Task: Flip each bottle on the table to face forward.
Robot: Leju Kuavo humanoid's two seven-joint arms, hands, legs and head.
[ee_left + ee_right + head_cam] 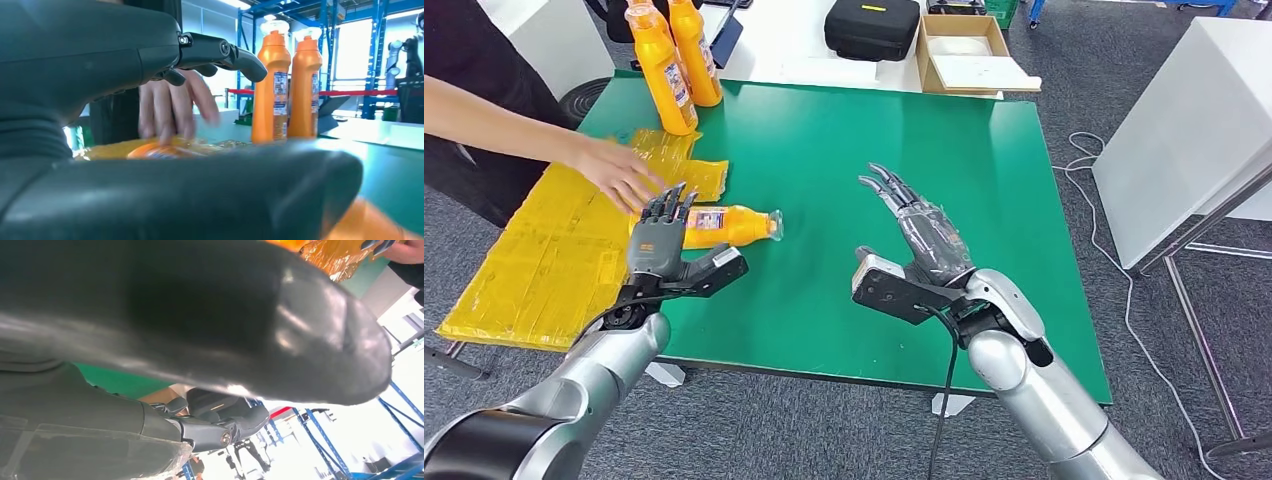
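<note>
The lying bottle [729, 226] rests on its side at the near left of the green table [874, 150], cap pointing right, half on the edge of the yellow foil sheet [544, 260]. The left hand [660, 232] hovers at its base end, fingers spread and holding nothing; they do not touch the bottle. To do this step well, I judge the hand should settle around the bottle's body rather than the cap, close firmly, then roll it so the label shows. A person's hand [619, 172] lies just beside the robot's fingers on the foil, so closing should wait until it is clear. The right hand [919, 235] is open too, fingers extended, empty, over bare table to the right, well apart from the bottle. Two standing bottles [674, 55] are upright at the far left edge. All carry blue-and-white labels, but their writing is too small to read.
</note>
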